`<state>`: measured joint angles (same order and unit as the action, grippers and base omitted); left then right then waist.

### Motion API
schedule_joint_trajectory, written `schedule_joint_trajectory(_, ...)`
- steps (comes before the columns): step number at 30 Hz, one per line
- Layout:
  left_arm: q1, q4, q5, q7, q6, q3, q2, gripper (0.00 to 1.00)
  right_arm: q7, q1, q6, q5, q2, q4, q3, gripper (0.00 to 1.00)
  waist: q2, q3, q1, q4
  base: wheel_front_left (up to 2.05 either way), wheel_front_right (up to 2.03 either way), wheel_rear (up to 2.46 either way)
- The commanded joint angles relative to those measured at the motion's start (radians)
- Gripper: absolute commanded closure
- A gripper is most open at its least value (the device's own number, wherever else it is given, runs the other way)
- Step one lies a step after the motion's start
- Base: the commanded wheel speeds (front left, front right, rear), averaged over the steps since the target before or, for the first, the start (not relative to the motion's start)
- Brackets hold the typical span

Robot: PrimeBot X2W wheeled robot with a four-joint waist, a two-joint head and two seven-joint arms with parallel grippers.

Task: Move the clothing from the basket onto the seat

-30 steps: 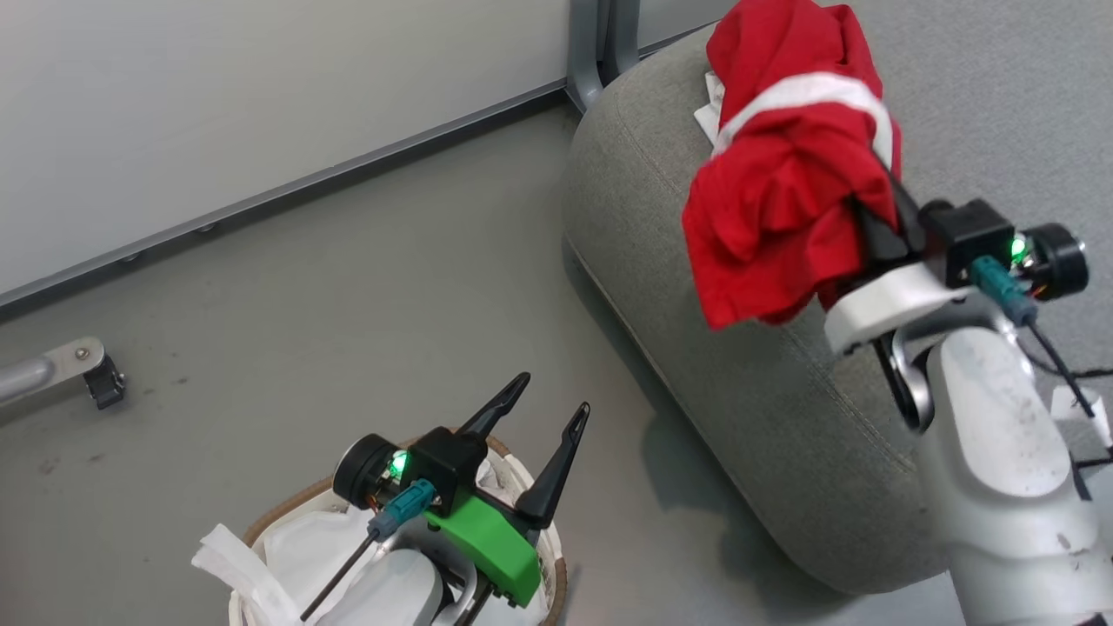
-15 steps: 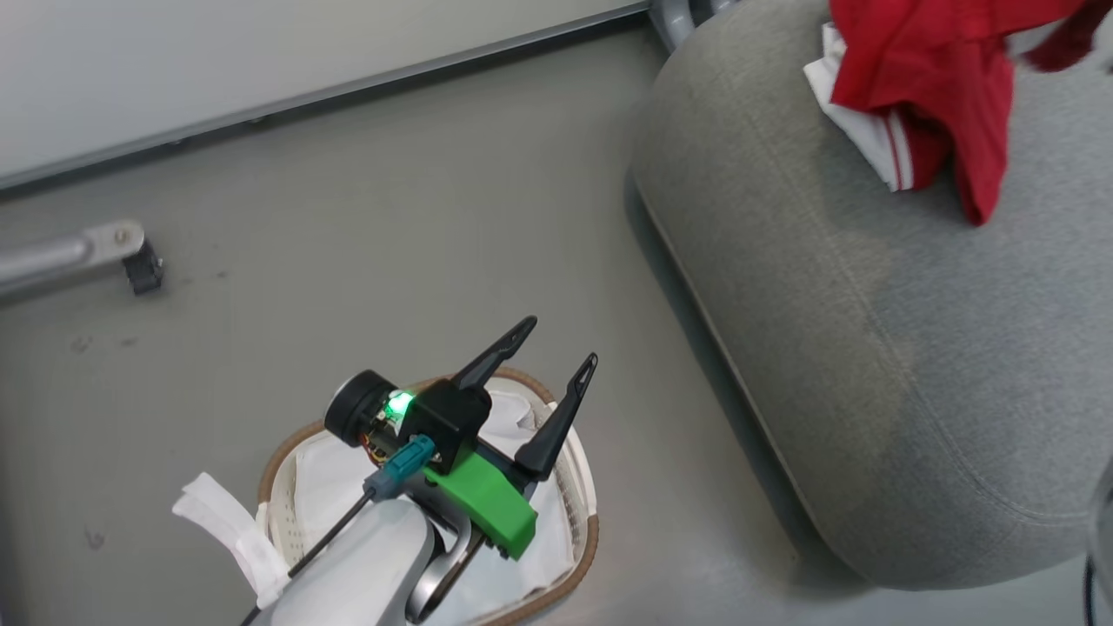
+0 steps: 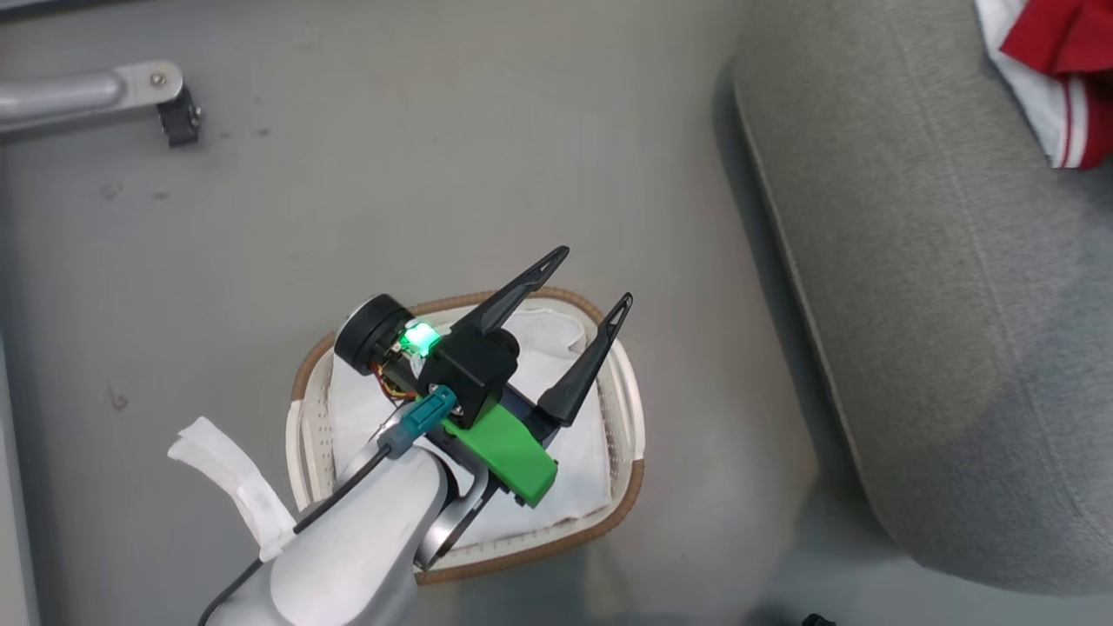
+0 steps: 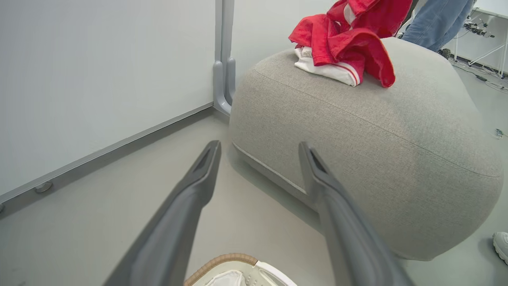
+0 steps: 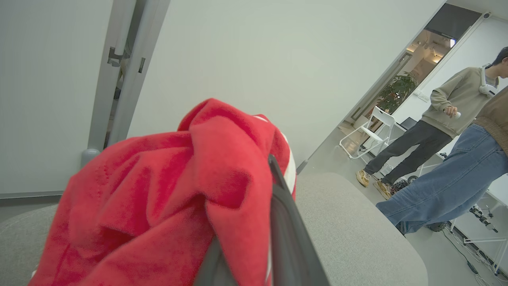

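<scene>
As right hand [image 5: 270, 169] pinches, clothing [image 5: 158, 190] drapes it.

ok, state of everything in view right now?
left pincer: open, empty, above the basket
right pincer: shut on red garment
basket: upright on the floor, white liner showing, no red visible; partly hidden by the arm
clothing: bunched pile lying on top of the seat
seat: carries the pile near one end
</scene>
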<state>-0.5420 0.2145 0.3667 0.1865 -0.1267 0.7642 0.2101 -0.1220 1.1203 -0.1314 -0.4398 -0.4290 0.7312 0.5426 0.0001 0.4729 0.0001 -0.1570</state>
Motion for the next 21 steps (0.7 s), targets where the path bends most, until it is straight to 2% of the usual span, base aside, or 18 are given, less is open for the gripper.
schedule_joint_trajectory(1,-0.02,-0.006,-0.008,0.002,0.003,-0.001,0.006,0.0,0.006,-0.026,0.001,-0.022,-0.007,0.027,0.018,1.0,-0.0001,0.067,-0.0001,0.053,0.0,0.0,0.0)
schedule_joint_trajectory(7,-0.027,-0.001,-0.01,-0.002,0.007,0.008,0.01,0.0,0.02,-0.066,0.001,-0.077,0.023,0.125,0.108,1.0,-0.0001,0.094,-0.0001,0.054,0.0,0.0,0.0)
schedule_joint_trajectory(12,-0.021,0.007,-0.003,0.001,0.011,0.011,0.013,0.0,0.027,-0.071,0.001,-0.097,0.024,0.196,0.135,1.0,-0.0001,0.092,-0.0001,0.047,0.0,0.0,0.0)
schedule_joint_trajectory(14,-0.022,0.008,-0.003,0.008,0.012,0.011,0.013,0.0,0.022,-0.069,0.001,-0.097,0.021,0.223,0.136,0.83,-0.0001,0.085,-0.0001,0.042,0.0,0.0,0.0)
schedule_joint_trajectory(16,-0.022,0.011,-0.002,0.017,0.014,0.009,0.011,0.0,0.017,-0.065,0.001,-0.092,0.016,0.249,0.137,0.56,-0.0001,0.074,-0.0001,0.038,0.0,0.0,0.0)
schedule_joint_trajectory(17,-0.02,0.014,0.001,0.019,0.015,0.008,0.008,0.0,0.013,-0.064,0.001,-0.089,0.013,0.262,0.137,0.09,-0.0001,0.068,-0.0001,0.036,0.0,0.0,0.0)
schedule_joint_trajectory(18,-0.018,0.019,0.004,0.02,0.017,0.008,0.004,0.0,0.01,-0.064,0.001,-0.088,0.01,0.277,0.135,0.0,-0.0001,0.061,-0.0001,0.034,0.0,0.0,0.0)
schedule_joint_trajectory(21,-0.01,0.032,0.018,0.03,0.016,0.008,-0.009,0.0,-0.005,-0.066,0.001,-0.085,-0.001,0.315,0.127,0.0,-0.0001,0.036,-0.0001,0.029,0.0,0.0,0.0)
